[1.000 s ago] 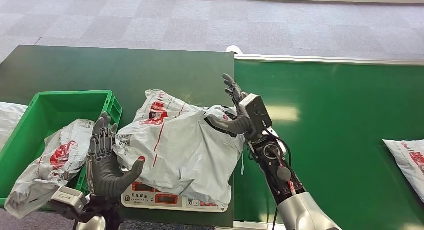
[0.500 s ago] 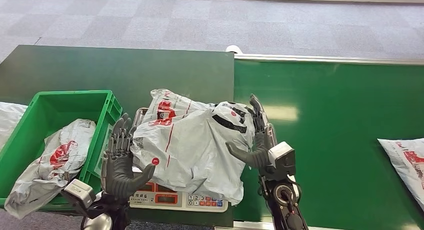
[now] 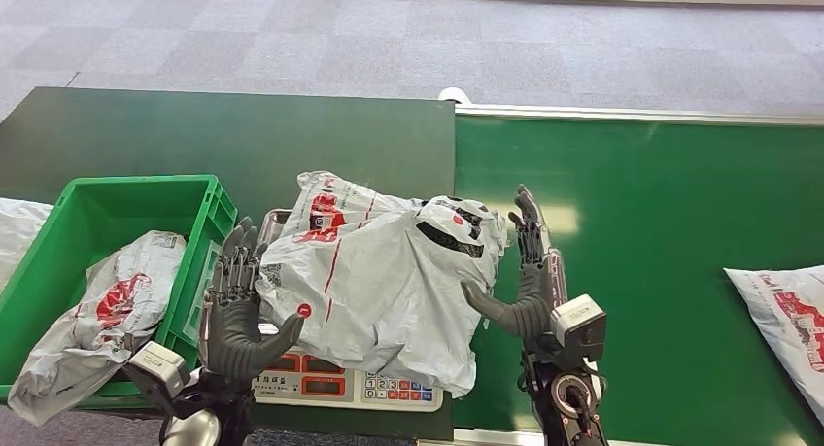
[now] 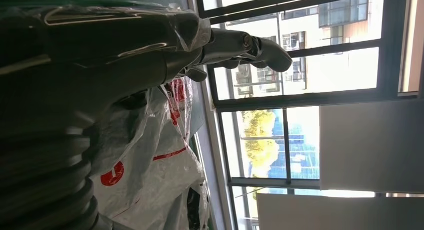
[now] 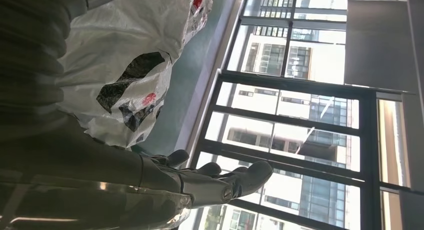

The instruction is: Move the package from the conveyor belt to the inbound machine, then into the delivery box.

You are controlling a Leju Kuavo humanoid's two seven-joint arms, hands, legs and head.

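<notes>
While the package (image 3: pixel 379 271) lies across the scale (image 3: pixel 340 383) on the dark green table (image 3: pixel 243 135), my two hands stand on either side of it with nothing held. My left hand (image 3: pixel 233 315) is upright at the package's left edge, palm turned toward the bag, fingers spread and straight, thumb reaching out to the wrapping; whether the thumb tip touches the plastic I cannot tell. My right hand (image 3: pixel 525 281) stands at the package's right edge, fingers extended upward and apart, thumb angled toward the bag and just beside it, over the green conveyor belt (image 3: pixel 661 223).

The package is a crumpled grey plastic mailer with red lettering and a black mark near its upper right corner. It covers most of the scale, whose red display and keypad show below its lower edge. In my left wrist view my hand (image 4: pixel 240 44) stretches past the bag's (image 4: pixel 155 155) red print; in my right wrist view my hand (image 5: pixel 210 180) is open beside the bag (image 5: pixel 125 64).

To the left sits a green crate (image 3: pixel 107 198) holding another grey bag (image 3: pixel 107 305). A further bag (image 3: pixel 792 315) lies on the belt at the far right.
</notes>
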